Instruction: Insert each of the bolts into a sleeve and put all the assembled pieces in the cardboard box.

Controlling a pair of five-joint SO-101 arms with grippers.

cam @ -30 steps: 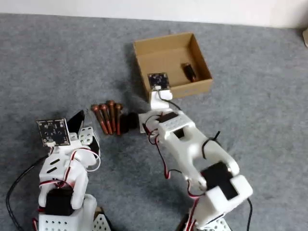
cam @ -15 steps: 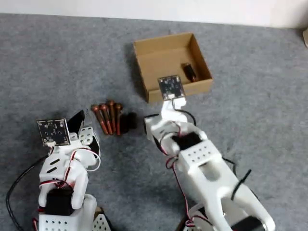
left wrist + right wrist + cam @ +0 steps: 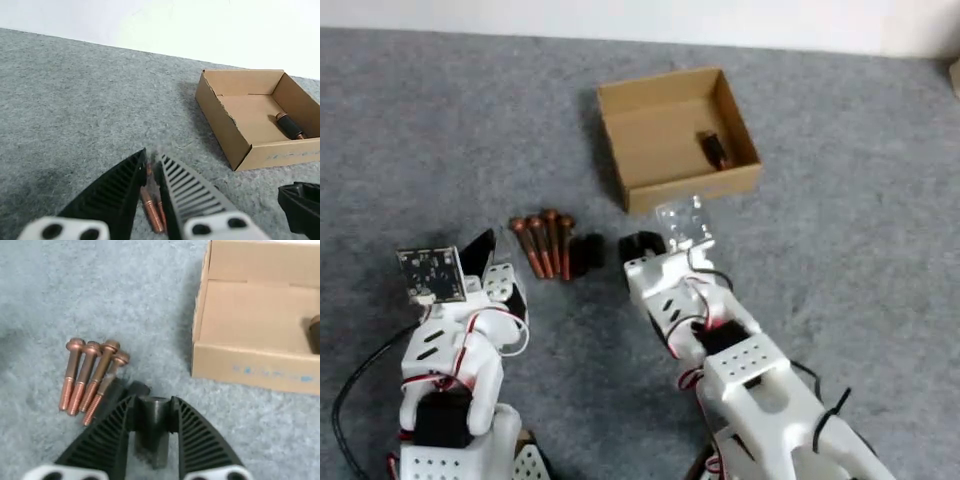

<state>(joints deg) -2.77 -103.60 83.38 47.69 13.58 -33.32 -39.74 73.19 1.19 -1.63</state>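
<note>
Several copper bolts (image 3: 545, 245) lie side by side on the grey mat, with black sleeves (image 3: 585, 252) touching their right side. My right gripper (image 3: 642, 245) is just right of them, shut on one black sleeve (image 3: 152, 432) held upright between its fingers. The same bolts (image 3: 92, 372) and loose sleeves (image 3: 125, 390) lie just beyond it. The cardboard box (image 3: 675, 185) stands farther back, with one assembled piece (image 3: 712, 150) inside. My left gripper (image 3: 153, 159) hangs above the mat just left of the bolts (image 3: 150, 205), shut with nothing between its fingers.
The box (image 3: 235, 135) stands open-topped with low walls, and its front wall (image 3: 260, 370) faces the right gripper. Grey mat spreads free to the left and right of the parts. A pale wall bounds the far edge.
The right arm has risen, and its gripper has stayed beside the sleeve pile, carrying a sleeve. The left arm has kept still.
</note>
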